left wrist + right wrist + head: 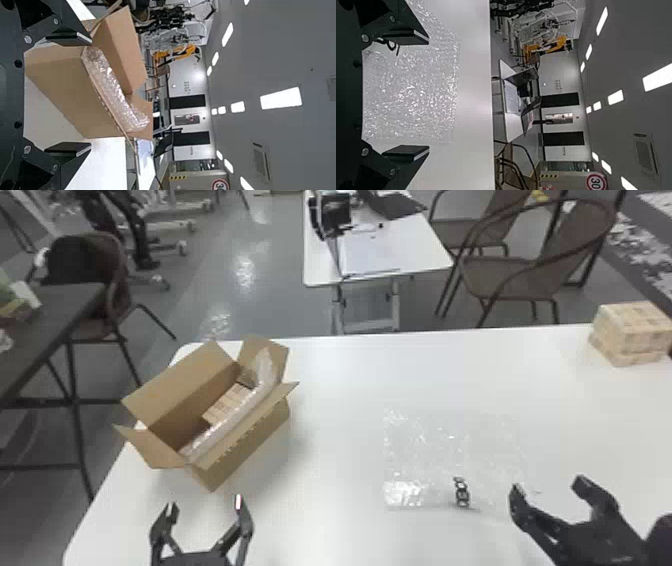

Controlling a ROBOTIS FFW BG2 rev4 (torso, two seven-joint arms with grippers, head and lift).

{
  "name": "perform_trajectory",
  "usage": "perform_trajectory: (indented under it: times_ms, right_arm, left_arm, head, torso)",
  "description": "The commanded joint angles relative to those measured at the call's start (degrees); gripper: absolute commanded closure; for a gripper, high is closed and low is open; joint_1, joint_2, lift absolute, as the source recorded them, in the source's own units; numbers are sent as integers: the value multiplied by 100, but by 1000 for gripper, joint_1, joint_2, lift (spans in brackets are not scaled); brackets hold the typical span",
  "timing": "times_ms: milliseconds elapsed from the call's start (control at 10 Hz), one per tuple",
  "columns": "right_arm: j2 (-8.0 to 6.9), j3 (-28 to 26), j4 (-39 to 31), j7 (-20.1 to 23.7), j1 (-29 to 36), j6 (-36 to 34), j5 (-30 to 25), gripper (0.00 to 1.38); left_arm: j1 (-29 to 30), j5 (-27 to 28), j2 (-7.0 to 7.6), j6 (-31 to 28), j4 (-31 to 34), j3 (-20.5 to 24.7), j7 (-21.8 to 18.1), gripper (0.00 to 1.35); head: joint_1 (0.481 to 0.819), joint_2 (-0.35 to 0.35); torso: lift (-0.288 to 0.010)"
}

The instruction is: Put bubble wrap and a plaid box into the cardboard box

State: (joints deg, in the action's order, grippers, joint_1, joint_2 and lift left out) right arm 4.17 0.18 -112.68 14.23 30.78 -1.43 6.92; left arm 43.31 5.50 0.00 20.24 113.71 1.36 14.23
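Apparently midway, with packing left to do

Well, the left gripper (205,504) has its fingers spread and empty, on the near side of the cardboard box (250,445). The right gripper (548,486) is likewise wide apart and holding nothing, near the right end of a loose sheet of bubble wrap (425,450) on the white table (340,390).

The step in hand looks like picking up that sheet. The next move probably calls for lowering the right fingers to pinch an edge, perhaps folding it, then carrying it left to the box. It may slip or crumple, being thin and hard to grip flat.

The sheet is clear, glinting and flat, with a small dark item (461,491) by its near edge. The box stands open, flaps splayed; inside are a pale checked block (227,405) and an upright strip of wrap (267,370) along one wall. Farther off, at the table's far right, sits a plaid box (631,335), tan and checked, presumably to follow.
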Motion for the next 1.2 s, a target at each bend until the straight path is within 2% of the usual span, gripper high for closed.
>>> perform_trajectory:
  times_ms: [0,100,300,1100]
  right_arm:
    - [-21,0,-105,-140,113,20,-138,311]
    - [-83,0,-132,-157,130,29,-244,312]
    - [-109,0,-132,-175,130,46,-305,311]
    - [-153,0,-132,-351,236,222,-340,312]
  left_arm:
    - [73,56,-15,-46,38,-127,211,351]
    - [29,188,-15,-20,38,-92,229,351]
    - [11,408,-15,33,11,-92,405,344]
    - [-33,478,-15,279,-94,-109,651,349]
  head:
    - [695,150]
    - [695,147]
    - [695,145]
    - [695,143]
  torso:
    - [-108]
    - [-108]
    - [-108]
    - [-108]
